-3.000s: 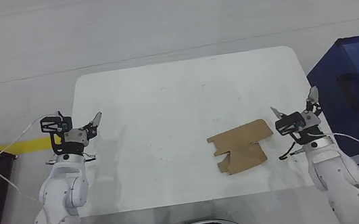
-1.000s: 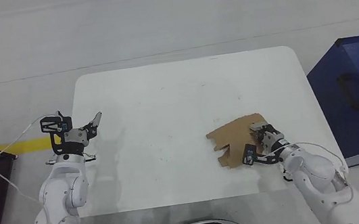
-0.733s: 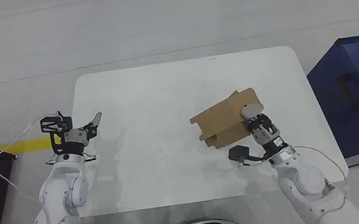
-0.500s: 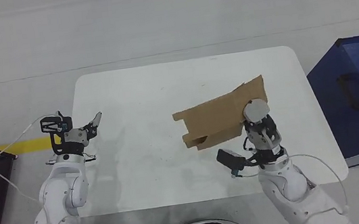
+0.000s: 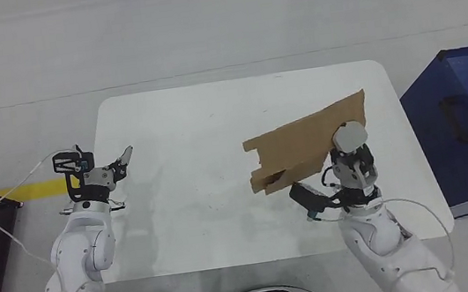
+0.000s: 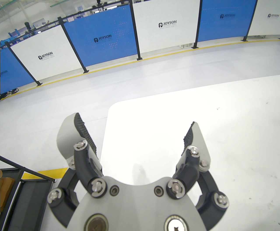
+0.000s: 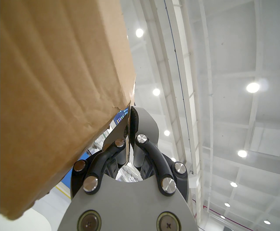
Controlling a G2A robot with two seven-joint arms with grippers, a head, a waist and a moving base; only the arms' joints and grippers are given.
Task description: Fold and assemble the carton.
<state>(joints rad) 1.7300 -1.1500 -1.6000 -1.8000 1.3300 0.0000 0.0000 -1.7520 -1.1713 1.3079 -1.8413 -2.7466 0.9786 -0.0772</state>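
Carton (image 5: pixel 304 141) in top view: flattened, held tilted over worktop (image 5: pixel 204 185), edge pinched by right end effector (image 5: pixel 350 139); left end effector (image 5: pixel 98 158) well apart. Left wrist view: left end effector (image 6: pixel 134 124) spread wide over worktop (image 6: pixel 175 113) edge. Right wrist view: right end effector (image 7: pixel 130 118) clamped on carton (image 7: pixel 61 87) edge.

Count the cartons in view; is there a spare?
1. The carton is held tilted above the table's right side, its edge pinched in the right gripper. A brown thing in the rack beside the table might be another; cannot tell.
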